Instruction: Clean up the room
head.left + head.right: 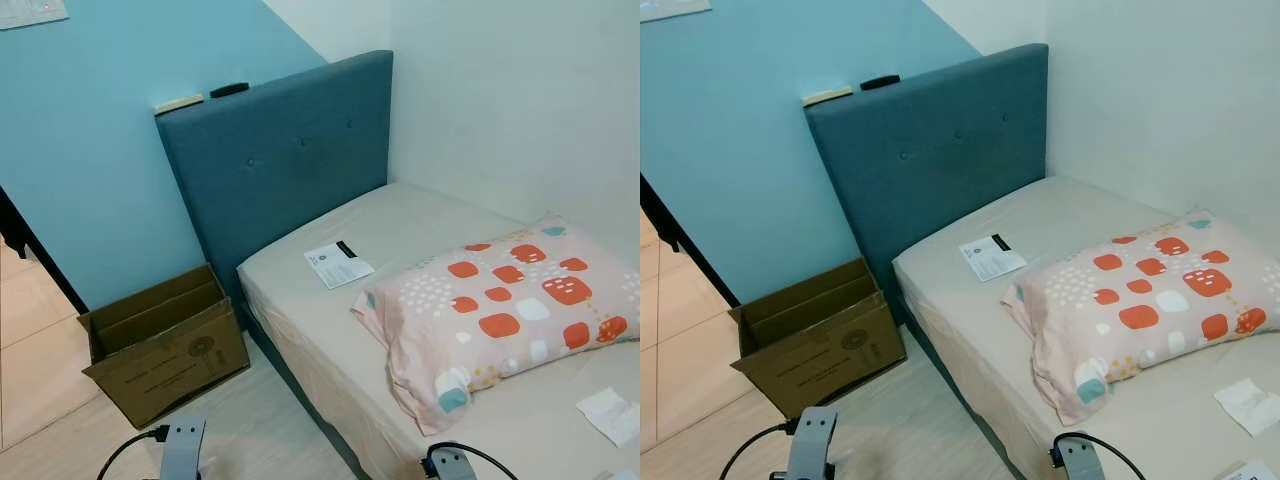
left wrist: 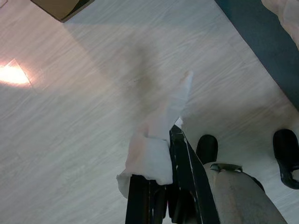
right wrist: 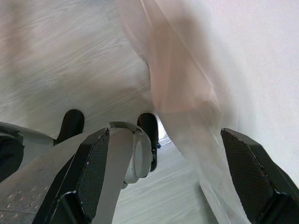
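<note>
My left gripper [image 2: 155, 163] hangs low over the wooden floor, shut on a crumpled white tissue [image 2: 174, 102] that sticks out past its black fingers. My right gripper [image 3: 173, 172] is open with nothing between its wide-spread fingers, held beside the bed's hanging sheet [image 3: 187, 79]. On the bed lie a white card with a black mark [image 1: 338, 264], a white tissue [image 1: 610, 414] near the front right, and another scrap of paper [image 1: 1250, 472] at the bottom edge. An open cardboard box [image 1: 165, 342] stands on the floor left of the bed.
A patterned pillow [image 1: 500, 305] lies on the beige mattress [image 1: 420, 215]. A black object [image 1: 229, 90] and a cream object [image 1: 178, 103] rest on top of the blue headboard [image 1: 280, 160]. The robot's black feet [image 2: 207, 148] stand on the floor.
</note>
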Tool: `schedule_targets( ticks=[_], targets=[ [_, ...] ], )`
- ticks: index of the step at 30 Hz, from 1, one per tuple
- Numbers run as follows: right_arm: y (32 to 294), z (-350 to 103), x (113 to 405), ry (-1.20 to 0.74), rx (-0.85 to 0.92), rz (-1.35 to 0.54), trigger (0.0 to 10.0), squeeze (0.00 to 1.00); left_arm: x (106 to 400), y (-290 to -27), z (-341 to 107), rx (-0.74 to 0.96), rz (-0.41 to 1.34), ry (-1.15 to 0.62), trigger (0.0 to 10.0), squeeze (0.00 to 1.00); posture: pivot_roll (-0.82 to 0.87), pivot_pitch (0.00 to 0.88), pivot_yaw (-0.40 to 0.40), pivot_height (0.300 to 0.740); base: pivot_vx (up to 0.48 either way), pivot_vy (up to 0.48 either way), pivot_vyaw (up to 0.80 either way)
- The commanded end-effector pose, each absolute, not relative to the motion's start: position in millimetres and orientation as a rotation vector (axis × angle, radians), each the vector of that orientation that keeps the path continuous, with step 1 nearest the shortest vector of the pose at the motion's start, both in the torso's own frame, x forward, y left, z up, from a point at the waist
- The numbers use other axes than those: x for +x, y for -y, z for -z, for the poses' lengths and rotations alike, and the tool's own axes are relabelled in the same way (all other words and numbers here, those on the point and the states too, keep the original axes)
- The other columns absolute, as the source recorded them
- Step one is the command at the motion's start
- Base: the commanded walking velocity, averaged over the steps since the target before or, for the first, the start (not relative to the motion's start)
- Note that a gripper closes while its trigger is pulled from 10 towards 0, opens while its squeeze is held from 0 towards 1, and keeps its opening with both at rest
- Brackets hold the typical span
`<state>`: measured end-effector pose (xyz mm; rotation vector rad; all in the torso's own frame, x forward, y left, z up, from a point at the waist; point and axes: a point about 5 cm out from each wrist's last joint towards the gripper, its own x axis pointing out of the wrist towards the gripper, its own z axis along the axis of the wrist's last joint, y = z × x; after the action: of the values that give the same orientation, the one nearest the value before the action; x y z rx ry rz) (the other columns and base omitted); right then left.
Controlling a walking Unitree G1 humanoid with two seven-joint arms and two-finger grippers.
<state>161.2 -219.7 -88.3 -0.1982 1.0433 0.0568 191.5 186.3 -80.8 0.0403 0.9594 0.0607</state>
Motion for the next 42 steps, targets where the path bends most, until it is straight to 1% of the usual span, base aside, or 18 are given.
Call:
schedule_targets(
  ticks=[1,14,15,16,17,19,22,24,25,27,31,36,38,39,42],
  targets=[
    [217.5,89.6,159.2,-1.050,-0.184,-0.057,10.0,0.00,190.7,-190.2,80.9,0.044,-0.069,-0.971,10.0,0.00,-0.18,0.000,0.065,0.740,0.000,0.000,0.00],
    [211.3,89.1,163.3,-1.050,-0.226,-0.122,10.0,0.00,194.1,-194.9,78.5,0.029,-0.098,-0.957,10.0,0.00,-0.17,0.000,0.037,0.740,0.000,0.000,0.00],
    [209.8,89.0,164.0,-1.050,-0.232,-0.134,10.0,0.00,194.6,-195.0,78.2,0.023,-0.105,-0.953,10.0,0.00,-0.16,0.000,0.021,0.740,0.000,0.000,0.00],
    [209.8,89.0,164.0,-1.050,-0.232,-0.134,10.0,0.00,194.6,-195.0,78.2,0.023,-0.105,-0.953,10.0,0.00,-0.16,0.000,0.021,0.740,0.000,0.000,0.00],
    [209.2,88.7,164.9,-1.050,-0.242,-0.150,10.0,0.00,196.5,-194.5,77.3,0.013,-0.115,-0.944,10.0,0.00,-0.14,0.000,0.000,0.740,0.000,0.000,0.00],
    [211.1,88.4,164.9,-1.058,-0.275,-0.175,10.0,0.00,199.2,-191.3,76.2,-0.002,-0.121,-0.933,10.0,0.00,-0.15,0.000,-0.003,0.740,0.000,0.000,0.00],
    [217.2,86.9,166.1,-1.057,-0.256,-0.130,10.0,0.00,195.5,-185.8,79.0,0.000,-0.099,-0.950,10.0,0.00,-0.16,0.000,0.014,0.740,0.000,0.000,0.00],
    [215.8,87.5,165.4,-1.056,-0.245,-0.122,10.0,0.00,190.9,-183.0,81.7,0.031,-0.057,-0.972,10.0,0.00,-0.16,0.000,0.034,0.740,0.000,0.000,0.00],
    [215.8,87.5,165.4,-1.056,-0.245,-0.122,10.0,0.00,190.9,-183.0,81.7,0.031,-0.057,-0.972,10.0,0.00,-0.16,0.000,0.034,0.740,0.000,0.000,0.00],
    [210.7,90.0,161.8,-1.062,-0.223,-0.117,10.0,0.00,187.9,-179.6,83.5,0.078,0.003,-0.985,10.0,0.00,-0.14,0.000,0.027,0.740,0.000,0.000,0.00],
    [203.2,95.6,151.6,-1.096,-0.213,-0.133,10.0,0.00,185.5,-182.8,84.3,0.087,0.005,-0.991,10.0,0.00,-0.12,0.000,0.016,0.740,0.000,0.000,0.00],
    [201.6,97.1,148.1,-1.105,-0.218,-0.148,10.0,0.00,178.1,-188.4,87.0,0.086,0.002,-1.008,10.0,0.00,-0.12,0.000,0.025,0.740,0.000,0.000,0.00],
    [201.7,97.1,148.0,-1.101,-0.209,-0.139,10.0,0.00,166.8,-192.3,91.5,0.121,0.025,-1.046,10.0,0.00,-0.13,0.000,0.031,0.740,0.000,0.000,0.00],
    [201.7,97.1,148.0,-1.101,-0.209,-0.139,10.0,0.00,166.8,-192.3,91.5,0.121,0.025,-1.046,10.0,0.00,-0.13,0.000,0.031,0.740,0.000,0.000,0.00],
    [201.7,97.1,148.0,-1.100,-0.199,-0.129,10.0,0.00,155.1,-198.2,95.6,0.148,0.032,-1.084,10.0,0.00,-0.13,0.000,0.023,0.740,0.000,0.000,0.00]
  ],
)
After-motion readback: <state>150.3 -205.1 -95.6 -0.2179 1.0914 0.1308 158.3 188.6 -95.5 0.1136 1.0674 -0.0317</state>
